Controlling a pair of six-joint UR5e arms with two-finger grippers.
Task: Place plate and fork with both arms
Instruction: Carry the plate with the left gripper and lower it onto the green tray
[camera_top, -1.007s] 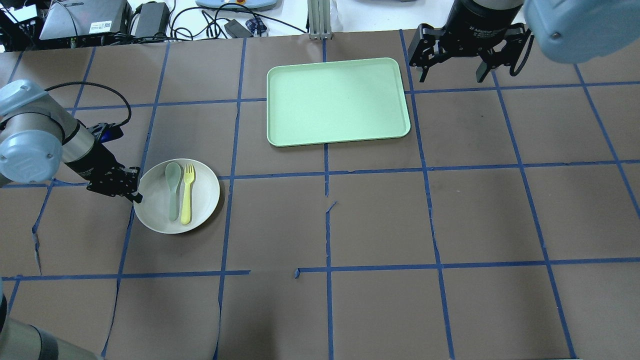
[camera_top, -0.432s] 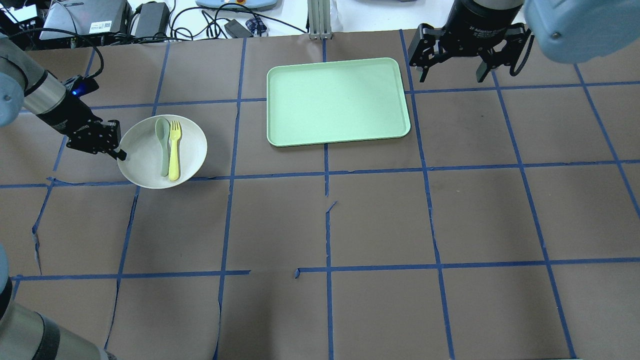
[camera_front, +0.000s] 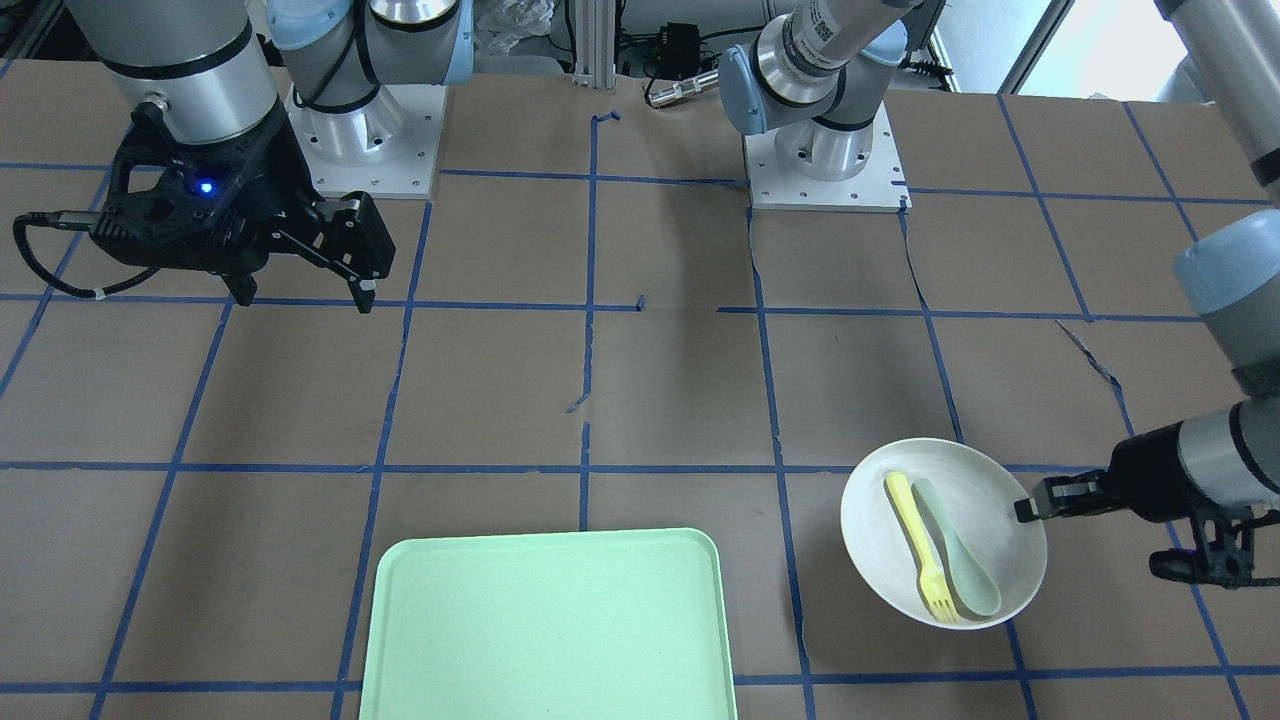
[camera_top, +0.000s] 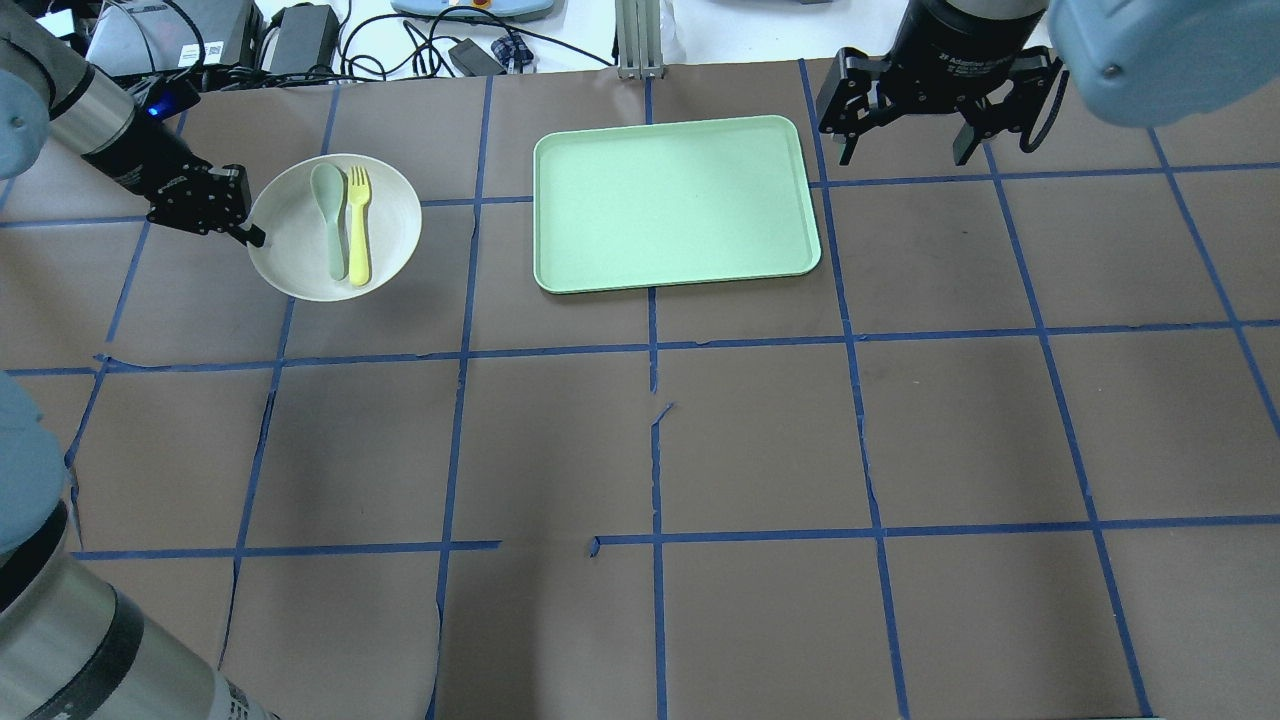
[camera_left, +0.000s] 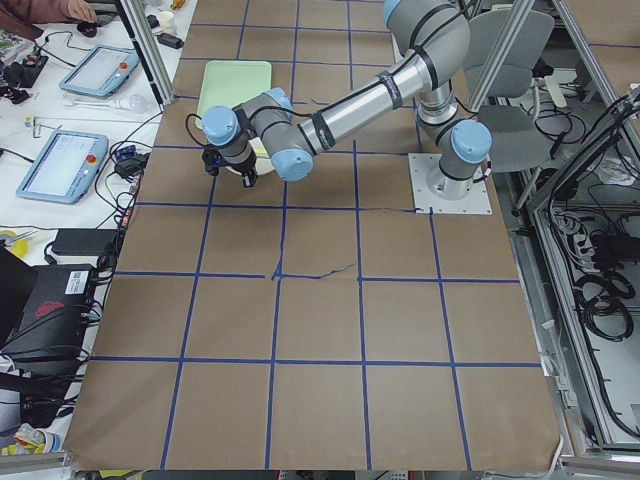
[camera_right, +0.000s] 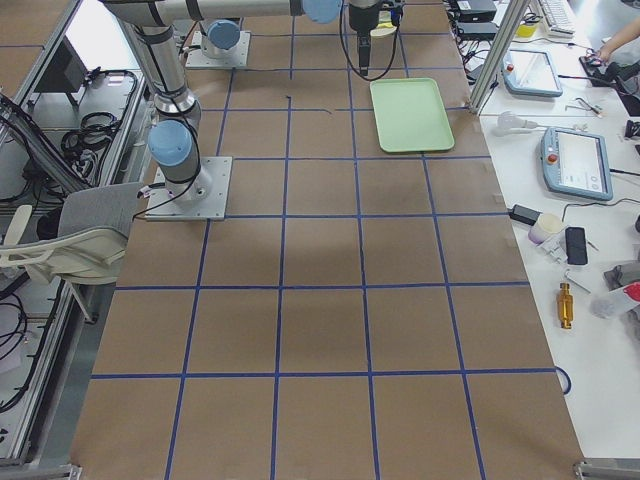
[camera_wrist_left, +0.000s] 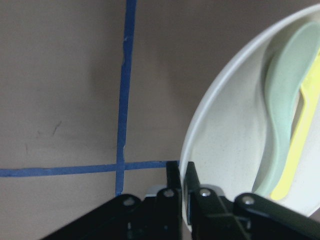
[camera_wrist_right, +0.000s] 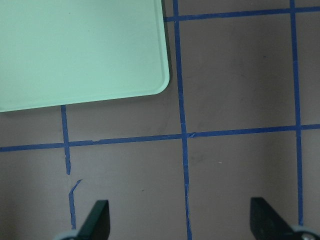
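The table (camera_top: 760, 440) carries the tray (camera_top: 675, 205) at upper centre of the overhead view. The plate (camera_top: 395, 220) sits at upper left, well apart from the tray's left edge. The left gripper (camera_top: 248, 236) is clamped on the plate's left rim, and the wrist view shows the rim pinched in the jaws. The right gripper (camera_top: 904, 158) hangs at upper right, just past the tray's right corner, jaws wide apart and holding nothing. The spoon (camera_top: 331, 225) and the fork (camera_top: 358, 235) lie loose in the plate, side by side, with the fork nearer the tray.

The step in hand appears to be carrying the plate rightward to the tray.
- Hold the plate level. A one-edge pinch may let the far side droop and the utensils slide.
- Move slowly.
- Clear the tray's raised rim before you lower the plate.
- Set the plate flat before you release it.
- Keep the right gripper out of the path. The fork is probably its job.

The plate clears the table. The wrist view cuts off most of the plate and the fork's tines. The side views show little or nothing of the plate.
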